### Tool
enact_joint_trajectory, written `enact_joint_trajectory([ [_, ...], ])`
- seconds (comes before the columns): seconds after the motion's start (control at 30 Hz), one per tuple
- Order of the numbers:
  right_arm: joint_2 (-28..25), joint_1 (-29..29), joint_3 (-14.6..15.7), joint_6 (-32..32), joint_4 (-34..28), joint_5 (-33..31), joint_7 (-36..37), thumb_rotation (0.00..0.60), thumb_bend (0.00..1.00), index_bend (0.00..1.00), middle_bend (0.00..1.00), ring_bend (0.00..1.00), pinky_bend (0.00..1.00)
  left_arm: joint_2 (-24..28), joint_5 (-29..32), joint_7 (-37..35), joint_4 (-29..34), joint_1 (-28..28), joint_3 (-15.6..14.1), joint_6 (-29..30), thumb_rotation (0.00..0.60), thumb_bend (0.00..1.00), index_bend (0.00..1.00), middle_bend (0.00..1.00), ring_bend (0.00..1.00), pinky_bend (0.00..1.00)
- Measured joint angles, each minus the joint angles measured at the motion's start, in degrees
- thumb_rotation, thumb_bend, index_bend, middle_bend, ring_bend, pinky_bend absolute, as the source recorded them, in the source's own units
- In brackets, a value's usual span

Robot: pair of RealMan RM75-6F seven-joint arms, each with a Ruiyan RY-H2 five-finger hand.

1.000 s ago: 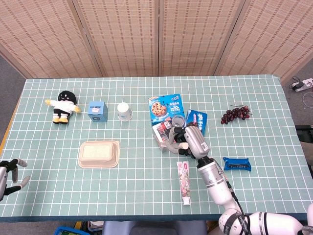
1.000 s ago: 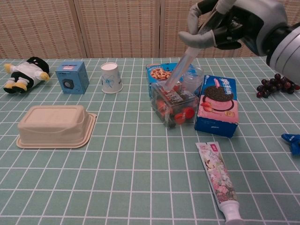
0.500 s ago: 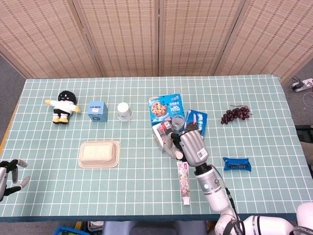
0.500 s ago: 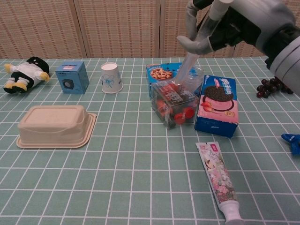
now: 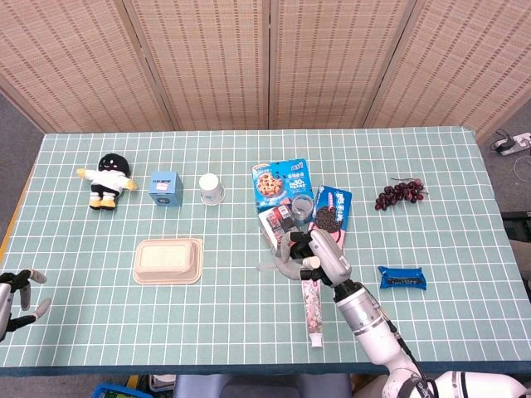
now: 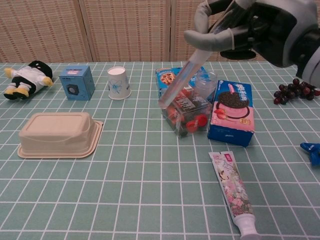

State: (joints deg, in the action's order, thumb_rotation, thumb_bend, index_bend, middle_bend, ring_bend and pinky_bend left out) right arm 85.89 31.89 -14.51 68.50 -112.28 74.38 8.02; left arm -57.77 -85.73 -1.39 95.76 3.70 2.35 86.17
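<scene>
Tube [image 6: 186, 75], clear plastic, is pinched in our right hand [image 6: 250, 27], tilted above the clear box of red items [image 6: 186, 112]. We'd keep grip firm, lower end clear of box rim. Left hand [image 5: 15, 292] spread, idle at table edge [image 5: 50, 348].

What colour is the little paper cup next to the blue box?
The paper cup is white with a faint blue pattern on its side; the chest view shows it best.
</scene>
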Motion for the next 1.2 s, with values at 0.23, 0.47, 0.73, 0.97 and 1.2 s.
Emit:
enact_joint_trajectory([
  [0.23,1.3,-0.2,0.8,3.4,-0.6,-2.9,-17.6,0.6,0.51,0.79,1.0,1.0,1.0,0.0,-0.1,0.2,0.1,0.0,0.0,0.0,0.6,0.24,0.56,0.74,0.48,0.71],
  [0.47,3.2,-0.4,0.9,6.9,-2.1,-5.4,-27.7,0.6,0.52,0.79,1.0,1.0,1.0,0.0,0.1,0.3,0.1,0.1,0.0,-0.2,0.6,0.24,0.55,0.74,0.48,0.71],
  [0.73,2.2,-1.0,0.4,3.3,-3.3,-5.1,-12.8,0.6,0.53,0.79,1.0,1.0,1.0,0.1,0.1,0.3,0.1,0.1,0.0,-0.3,0.6,0.24,0.55,0.74,0.48,0.71],
  [0.97,0.3,-1.7,-0.1,-1.1,-3.7,-4.9,-0.5,0.6,0.52,0.79,1.0,1.0,1.0,0.1,0.0,0.2,0.2,0.0,0.0,-0.1,0.6,0.24,0.55,0.74,0.48,0.71],
  [1.2,0.9,-1.6,0.6,1.6,-2.4,-5.2,-11.3,0.6,0.53,0.79,1.0,1.0,1.0,0.2,0.0,0.2,0.2,0.0,0.0,-0.1,0.6,0.24,0.55,0.74,0.48,0.71],
])
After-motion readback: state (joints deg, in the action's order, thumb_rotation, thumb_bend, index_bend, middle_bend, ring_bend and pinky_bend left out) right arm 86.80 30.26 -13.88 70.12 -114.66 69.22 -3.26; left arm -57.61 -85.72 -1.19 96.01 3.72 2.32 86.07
